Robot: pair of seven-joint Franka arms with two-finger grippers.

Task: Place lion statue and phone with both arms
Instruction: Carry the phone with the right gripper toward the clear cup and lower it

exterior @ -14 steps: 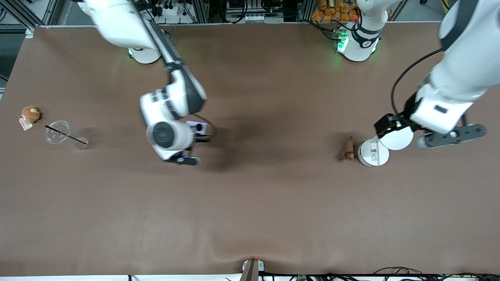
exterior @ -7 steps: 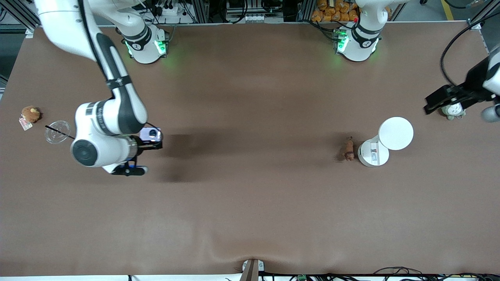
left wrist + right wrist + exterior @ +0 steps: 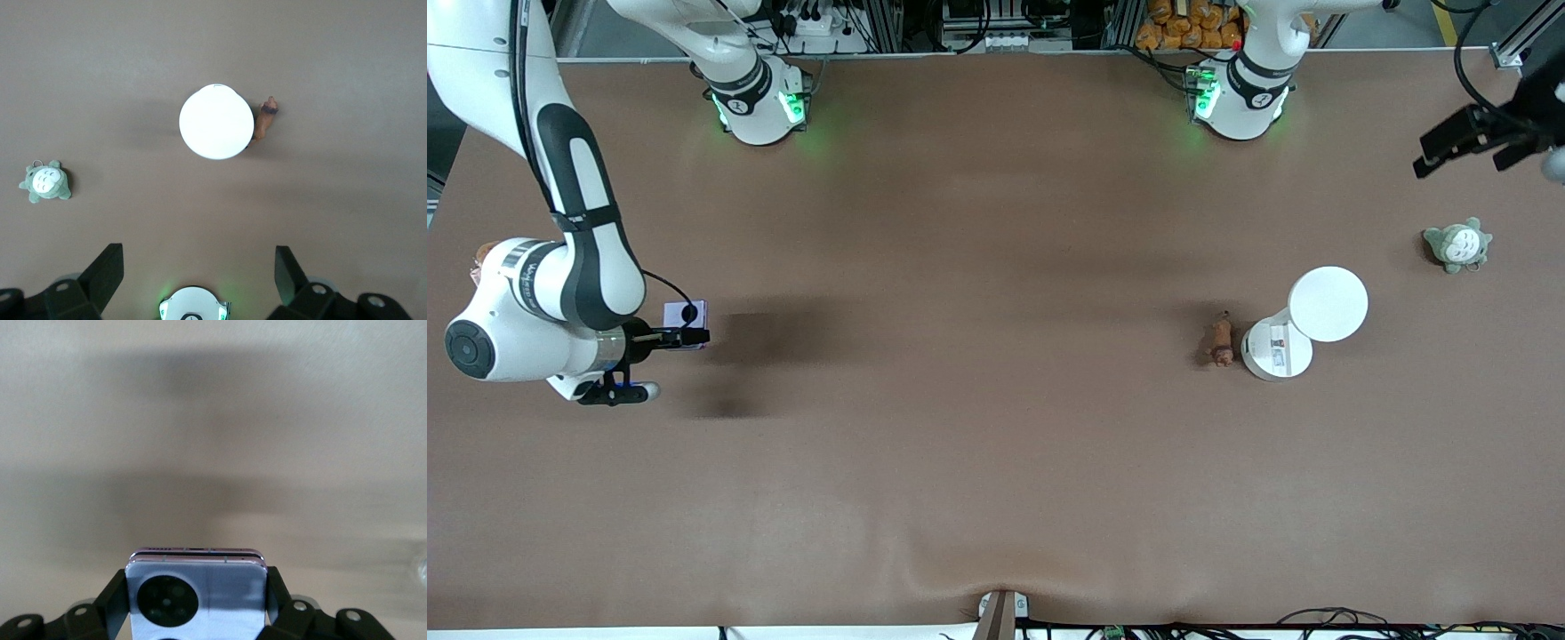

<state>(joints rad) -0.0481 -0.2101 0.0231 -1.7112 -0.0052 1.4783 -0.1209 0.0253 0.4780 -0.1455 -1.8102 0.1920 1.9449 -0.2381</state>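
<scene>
Lavender and folded, the phone (image 3: 686,314) sits clamped between the fingers of my right gripper (image 3: 690,336), raised over the table (image 3: 996,462) at the right arm's end; in the right wrist view its round dark camera module faces the camera (image 3: 195,603). Reddish-brown, the lion statue (image 3: 1219,341) lies on the table toward the left arm's end, touching or just beside the white round stand (image 3: 1303,324). A grey-green plush (image 3: 1456,244) rests farther from the front camera, nearer the table's end. My left gripper (image 3: 199,270) hangs high over that end, fingers spread wide and grasping nothing.
</scene>
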